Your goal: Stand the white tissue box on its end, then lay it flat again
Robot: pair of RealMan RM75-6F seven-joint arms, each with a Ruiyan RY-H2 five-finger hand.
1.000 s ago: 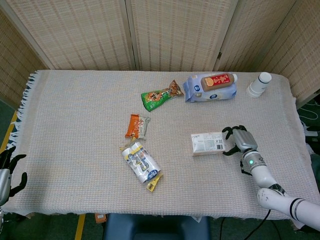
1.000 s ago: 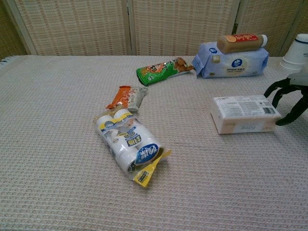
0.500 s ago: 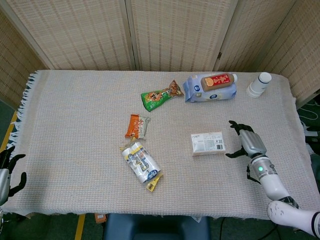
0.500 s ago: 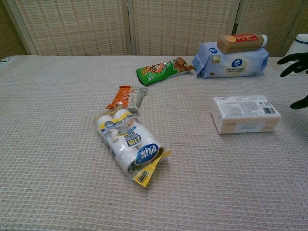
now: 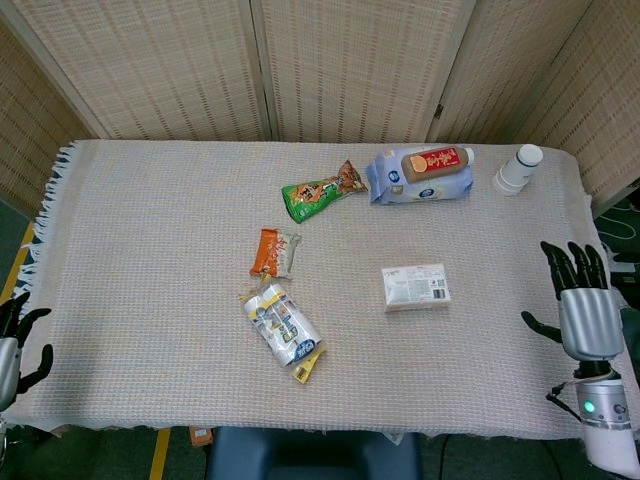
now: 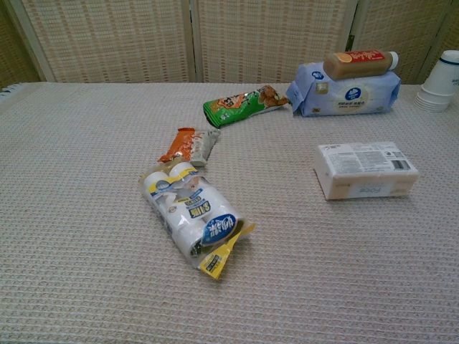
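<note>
Tissue box lying flat, both hands clear of it.

Head view: the tissue box (image 5: 416, 288) lies flat, label up, right of the counter's (image 5: 150, 220) centre; the right hand (image 5: 583, 305), at its 3 o'clock, holds nothing, fingers (image 5: 572, 265) spread, presumably released; the left hand (image 5: 14, 345) idles empty at the near-left edge. Chest view: the white, rectangular box rests on its broad face.

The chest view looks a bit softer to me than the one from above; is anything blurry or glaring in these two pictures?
Chest view: soft and grainy, small print on the white tissue box unreadable, only a faint shadow beneath it, no glare. Head view: even light, cloth weave crisp; the right hand looks sharp at the table's edge, fingers spread.
</note>
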